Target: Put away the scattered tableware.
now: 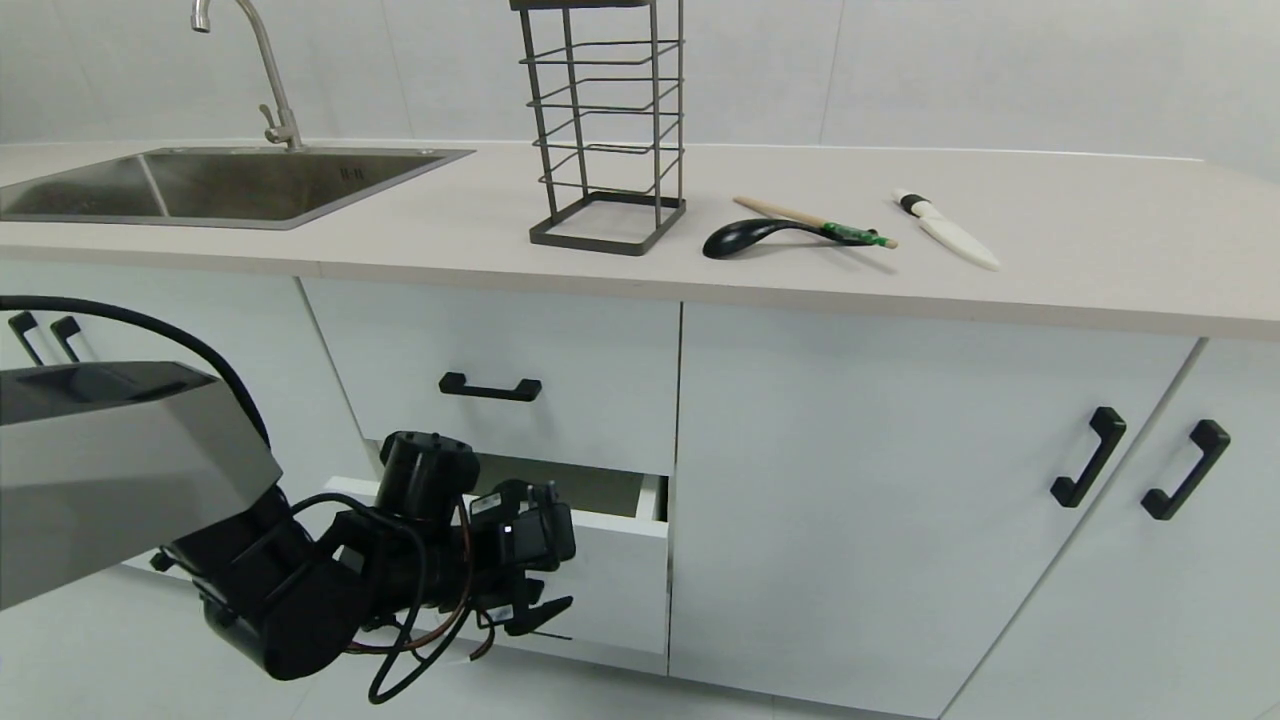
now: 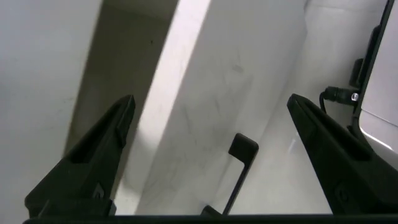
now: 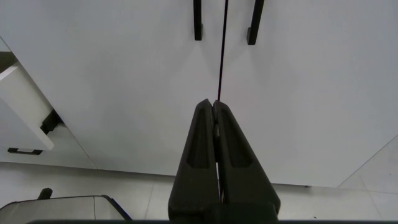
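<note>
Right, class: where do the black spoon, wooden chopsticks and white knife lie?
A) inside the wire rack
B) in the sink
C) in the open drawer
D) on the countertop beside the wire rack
D: the black spoon, wooden chopsticks and white knife all lie on the countertop, right of the wire rack.

Blind spots down at the drawer and up on the counter

Your left gripper [image 1: 545, 612] and its arm cover the left half of the open drawer [image 1: 620, 570] front, and the drawer's inside is mostly out of sight. In the left wrist view the drawer handle [image 2: 243, 147] runs off the bottom edge. On the counter, the wire rack [image 1: 605, 130] loses its top to the frame and the sink [image 1: 200, 185] is clipped at the left. The wooden stick [image 1: 790, 214] by the black spoon [image 1: 745, 238] is too small to call one piece or two. In the right wrist view the door handles [image 3: 197, 22] are cut off at the top edge.
</note>
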